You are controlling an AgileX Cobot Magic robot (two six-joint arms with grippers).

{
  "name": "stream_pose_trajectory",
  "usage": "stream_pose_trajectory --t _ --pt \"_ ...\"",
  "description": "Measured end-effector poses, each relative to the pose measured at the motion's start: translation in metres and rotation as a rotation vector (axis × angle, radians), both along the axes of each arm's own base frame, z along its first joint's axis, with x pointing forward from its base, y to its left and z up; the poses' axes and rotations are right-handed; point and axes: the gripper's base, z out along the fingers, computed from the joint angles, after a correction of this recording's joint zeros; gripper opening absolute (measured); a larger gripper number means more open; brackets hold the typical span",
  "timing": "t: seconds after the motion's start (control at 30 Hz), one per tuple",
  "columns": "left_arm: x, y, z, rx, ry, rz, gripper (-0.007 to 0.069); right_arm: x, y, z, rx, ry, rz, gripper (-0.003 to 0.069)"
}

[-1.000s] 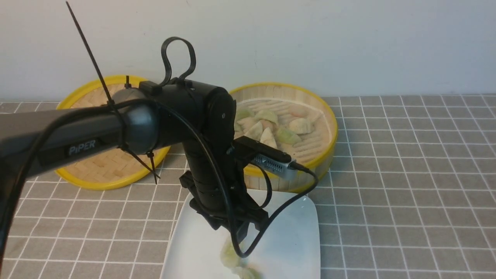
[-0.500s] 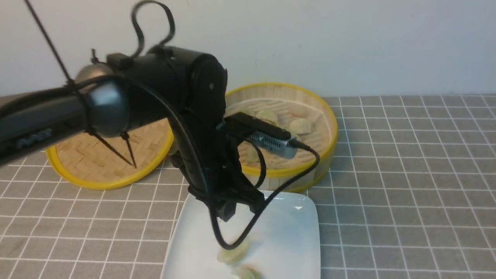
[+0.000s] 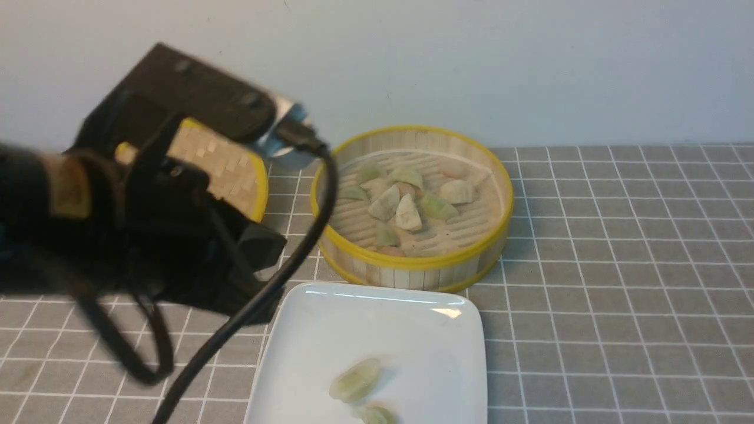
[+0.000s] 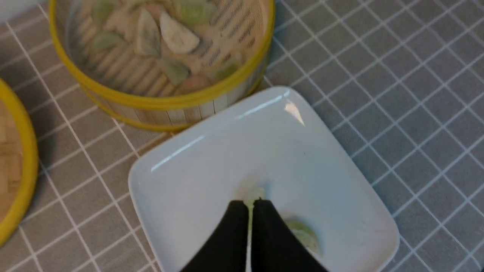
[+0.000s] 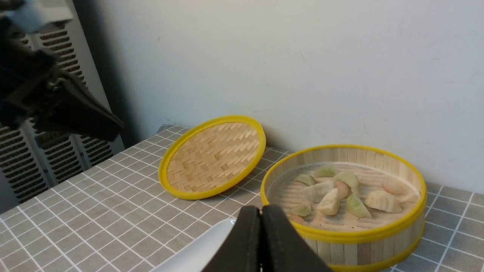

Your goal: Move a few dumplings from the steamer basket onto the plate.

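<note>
2 dumplings [image 3: 355, 380] lie on the plate [image 3: 424, 330]; the rest sit in the basket [image 3: 412, 270].
My left gripper [image 4: 249, 204] and right gripper [image 5: 260, 210] are both closed, empty; 1 or 2 more trips would likely finish.

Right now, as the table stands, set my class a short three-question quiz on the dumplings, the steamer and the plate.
1. How many dumplings lie on the plate?
2. True or false: the lid covers the steamer.
3. The right fingers are: A) wide open, B) shut, C) holding a dumpling.

Key: 1) two; 2) false, the lid lies beside the steamer; 3) B.
</note>
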Motion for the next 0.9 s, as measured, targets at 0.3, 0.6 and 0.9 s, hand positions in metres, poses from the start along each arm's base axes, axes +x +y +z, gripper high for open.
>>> stream_pose_trajectory --t 0.3,0.6,0.9 --pt "-0.043 0.033 -0.045 -0.161 -0.210 0.054 -0.0005 0.000 0.000 -0.001 -0.007 0.008 -0.003 -0.0015" --pt "-0.048 0.035 -0.058 -0.227 -0.166 0.077 -0.0005 0.000 0.000 -0.001 -0.007 0.008 -0.003 -0.0015" --pt "-0.049 0.034 -0.059 -0.237 -0.157 0.080 -0.0005 0.000 0.000 -0.001 -0.007 0.008 -0.003 -0.0015"
